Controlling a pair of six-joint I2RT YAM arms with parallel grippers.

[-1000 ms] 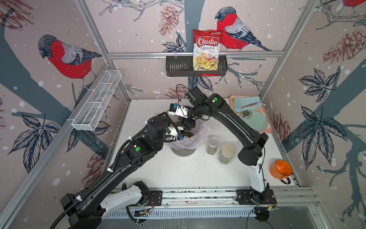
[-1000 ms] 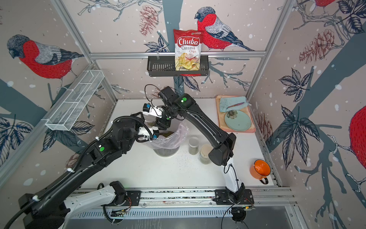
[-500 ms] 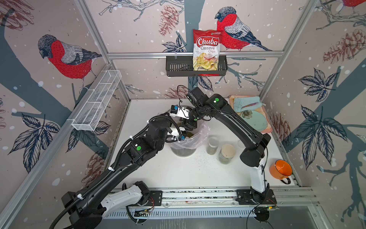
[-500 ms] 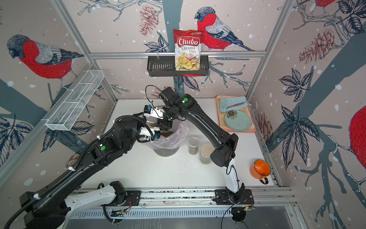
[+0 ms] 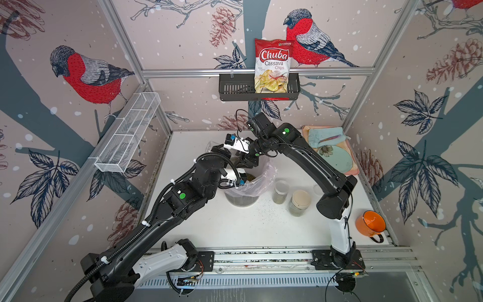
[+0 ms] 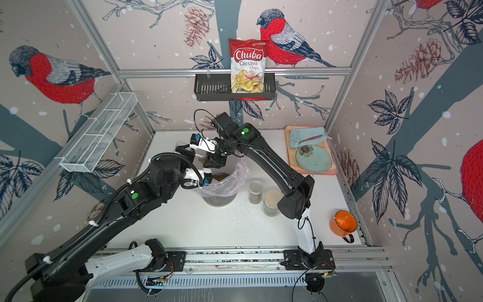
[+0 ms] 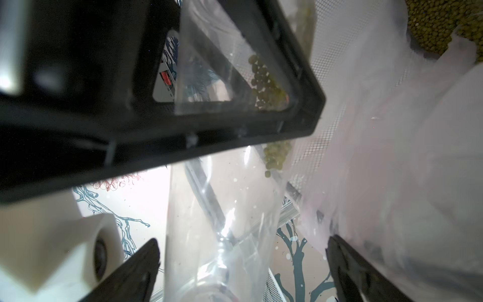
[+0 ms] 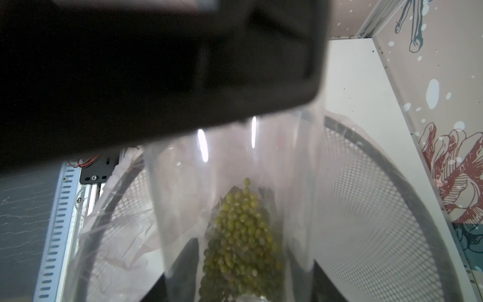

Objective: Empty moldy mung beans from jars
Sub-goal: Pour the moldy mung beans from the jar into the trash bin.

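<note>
Bullfinch-and-pinecone wallpaper (image 5: 86,75) covers the walls behind aluminium bars (image 5: 196,72); a white table (image 5: 261,230) fills the floor of the cell. On the back rail hangs a black slotted shelf basket (image 5: 235,89) holding a red-and-white cassava chips bag (image 5: 273,65); a white wire-mesh trough (image 5: 128,138) runs along the left wall. At the table's back right corner lies a pink tray (image 5: 350,171) carrying a round teal plate (image 5: 335,159) and a teal cloth (image 5: 321,136); an orange mug (image 5: 370,223) stands at the front right corner.

Near the table's middle stands a grey mesh bin (image 5: 241,201) lined with pink film, with olive-green mung beans (image 5: 251,177) heaped inside. Just right of it stand a short clear cylinder jar (image 5: 280,192) and a wider clear jar (image 5: 300,202) with a cream lid, both holding beans; stray grains speckle the table nearby.

Both black arms (image 5: 313,167) meet over the bin's back rim and hide most of a tall narrow clear tube (image 8: 183,196) in both top views; the wrist views show it over the bin with a clump of beans inside. The right gripper (image 5: 247,162) is clamped on it; the left gripper (image 7: 243,239) has its fingers (image 7: 125,274) spread wide either side of the tube, not pinching it.
</note>
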